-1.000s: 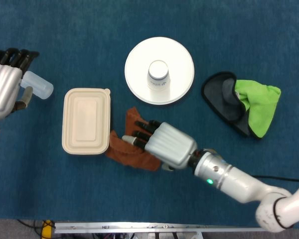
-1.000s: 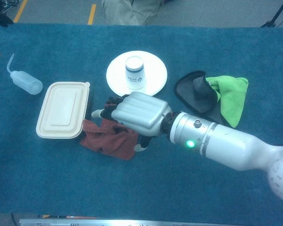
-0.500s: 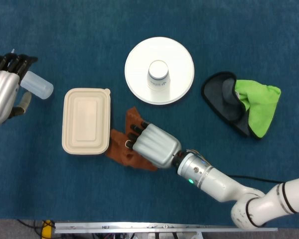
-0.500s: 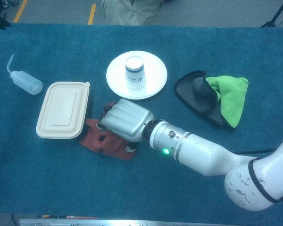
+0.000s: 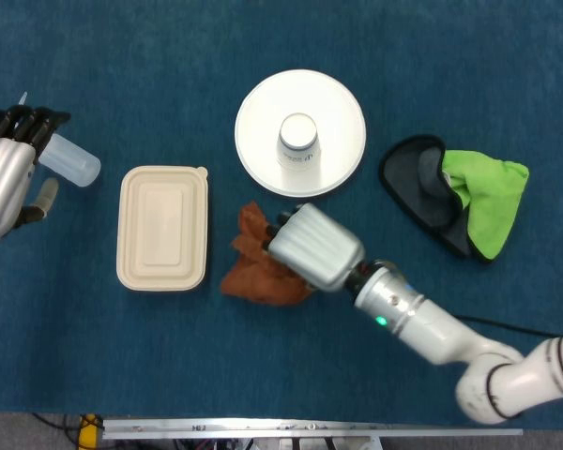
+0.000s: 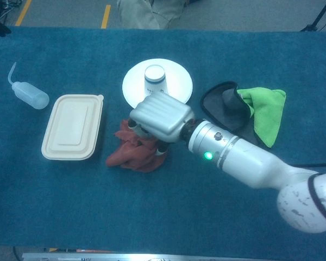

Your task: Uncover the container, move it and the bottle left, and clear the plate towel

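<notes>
— Where is the towel point(image 5: 263, 272) lying from our right hand point(image 5: 311, 246)?

— Directly under it. We are gripping the red-brown cloth with the fingers curled down into it, and it is bunched below and to the left of the palm.

— And the container point(image 5: 163, 227)?

— It is lying further left of that hand, lid on, its long axis running away from us. The towel is now just beside it, no longer over it, as far as we can judge.

— Which hand is nearer the bottle point(image 5: 70, 159)?

— Our left hand point(image 5: 5, 178). The bottle is touching its fingertips, or very near; we cannot tell whether the hand is gripping it.

— So the next move?

— We are judging that the towel goes away from the plate point(image 5: 300, 120), to the right.
</notes>
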